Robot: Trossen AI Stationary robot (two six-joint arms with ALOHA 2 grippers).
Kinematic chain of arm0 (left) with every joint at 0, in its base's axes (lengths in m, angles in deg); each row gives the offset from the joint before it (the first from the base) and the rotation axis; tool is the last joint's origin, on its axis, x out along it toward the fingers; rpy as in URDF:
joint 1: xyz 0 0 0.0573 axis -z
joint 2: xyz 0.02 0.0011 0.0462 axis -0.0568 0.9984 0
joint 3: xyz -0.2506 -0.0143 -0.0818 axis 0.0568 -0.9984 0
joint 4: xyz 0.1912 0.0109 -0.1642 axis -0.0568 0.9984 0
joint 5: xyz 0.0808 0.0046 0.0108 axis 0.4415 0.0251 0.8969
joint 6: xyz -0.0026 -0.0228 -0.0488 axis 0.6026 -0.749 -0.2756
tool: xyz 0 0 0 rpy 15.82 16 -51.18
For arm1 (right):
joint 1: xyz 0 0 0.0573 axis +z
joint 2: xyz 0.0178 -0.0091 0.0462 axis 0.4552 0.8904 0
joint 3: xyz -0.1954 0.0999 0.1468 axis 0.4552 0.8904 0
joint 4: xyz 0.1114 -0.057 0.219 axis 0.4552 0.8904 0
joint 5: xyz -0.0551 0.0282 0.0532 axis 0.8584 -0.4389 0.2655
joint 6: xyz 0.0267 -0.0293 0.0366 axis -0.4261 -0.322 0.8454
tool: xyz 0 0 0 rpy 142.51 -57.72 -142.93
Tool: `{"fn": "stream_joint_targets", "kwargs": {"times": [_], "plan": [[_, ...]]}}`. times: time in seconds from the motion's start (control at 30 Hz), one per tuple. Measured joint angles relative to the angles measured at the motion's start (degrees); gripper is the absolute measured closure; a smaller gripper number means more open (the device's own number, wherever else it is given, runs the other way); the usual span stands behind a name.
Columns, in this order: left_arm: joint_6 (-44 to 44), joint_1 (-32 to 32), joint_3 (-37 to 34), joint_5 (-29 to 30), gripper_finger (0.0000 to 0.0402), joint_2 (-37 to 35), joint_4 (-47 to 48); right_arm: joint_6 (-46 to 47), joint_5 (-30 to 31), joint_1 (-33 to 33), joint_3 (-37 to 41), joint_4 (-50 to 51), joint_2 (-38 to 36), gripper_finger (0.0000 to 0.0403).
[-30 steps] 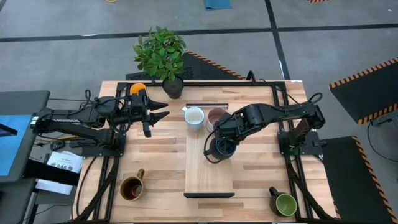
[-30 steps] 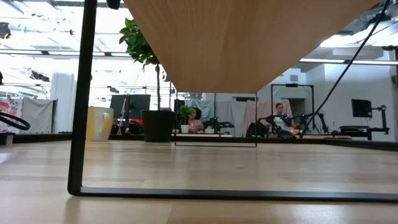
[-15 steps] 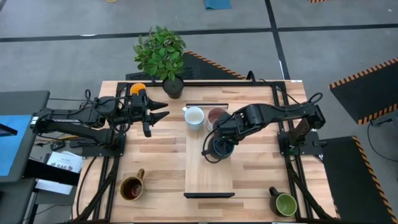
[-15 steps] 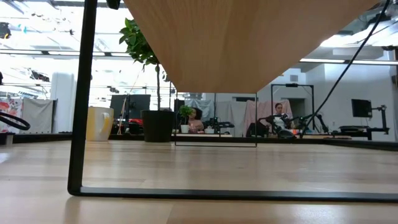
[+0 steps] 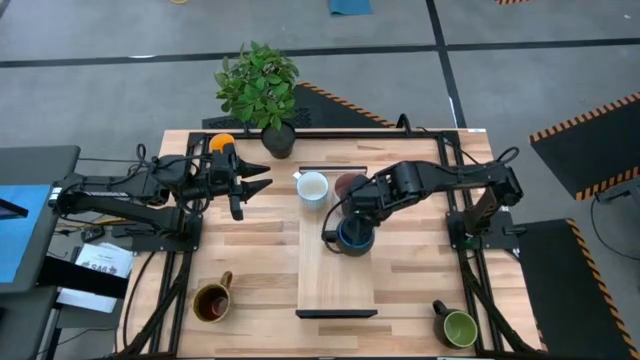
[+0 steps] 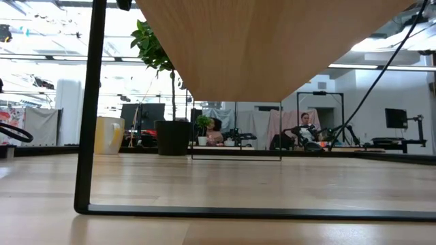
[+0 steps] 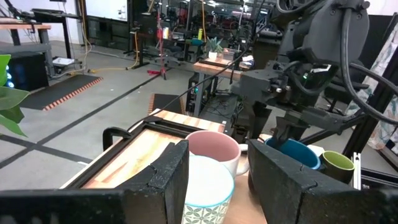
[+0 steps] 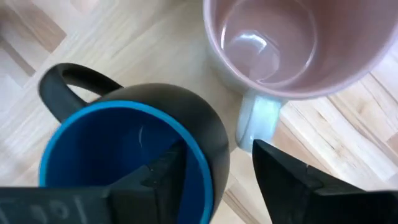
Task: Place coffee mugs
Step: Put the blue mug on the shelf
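Now: dark blue mug down on the board, right fingers straddling its rim

High view: the right gripper (image 5: 352, 222) sits over the dark blue mug (image 5: 353, 236), which stands on the pale wooden board (image 5: 338, 285) in the middle of the table (image 5: 250, 260). That mug lies directly under the fingers, its handle pointing away toward the left arm's side. The white mug (image 5: 313, 186) and the pink mug (image 5: 349, 185) stand side by side just behind it. The brown mug (image 5: 211, 301) and the green mug (image 5: 458, 327) wait at the near corners, well apart; an orange mug (image 5: 221, 144) shows beside the potted plant (image 5: 260, 90). The left gripper (image 5: 262, 178) hovers near the white mug, fingers spread and empty

Low view: only the board's underside, its black frame, a yellow-and-white mug and the room beyond show; no gripper

Left wrist view: the left fingers (image 7: 168, 177) stand apart, framing the white mug with its green-patterned wall and the smooth pink mug behind it

Right wrist view: the right fingers (image 8: 283, 171) are spread, one inside the glossy blue interior and one outside the dark matte wall, with visible slack, so the mug looks released. The pink mug's handle points at the blue mug, almost touching, so I judge a straight lift the safest exit
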Motion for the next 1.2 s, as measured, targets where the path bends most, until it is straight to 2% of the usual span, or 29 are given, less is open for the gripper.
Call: {"fn": "stream_joint_targets", "kwargs": {"times": [0.33, 0.5, 0.6, 0.7, 0.83, 0.97, 1.2], "plan": [[0.0, 0.0, 0.0, 0.0, 0.0253, 0.0, 0.0, -9.7, 0.0, -0.7, -6.3, -0.2, 0.1, 0.0190], [0.0, 0.0, 0.0, 1.2, 0.0253, 0.0, 0.0, -14.7, 0.1, 0.0, -7.7, 4.7, -1.5, 0.0194], [0.0, 0.0, 0.0, 1.5, 0.0253, 0.0, -0.1, -15.2, 3.1, 1.0, -7.6, 8.0, -3.3, 0.0196], [0.0, 0.0, 0.0, 1.5, 0.0253, 0.0, -0.1, -14.4, 6.0, 2.9, -5.0, 7.5, -7.2, 0.0196], [0.0, 0.0, 0.0, 2.1, 0.0253, 0.0, -0.2, -9.5, 5.9, 6.5, 1.8, 6.3, -13.0, 0.0208], [-0.1, 0.0, 0.0, 3.6, 0.0253, 0.0, -0.4, -2.2, 5.4, 11.3, 12.2, -1.4, -19.1, 0.0250], [-0.1, 0.0, 0.0, 3.7, 0.0253, 0.0, -1.1, 12.2, 0.5, 17.5, 28.6, -22.1, -24.4, 0.0382]]}}
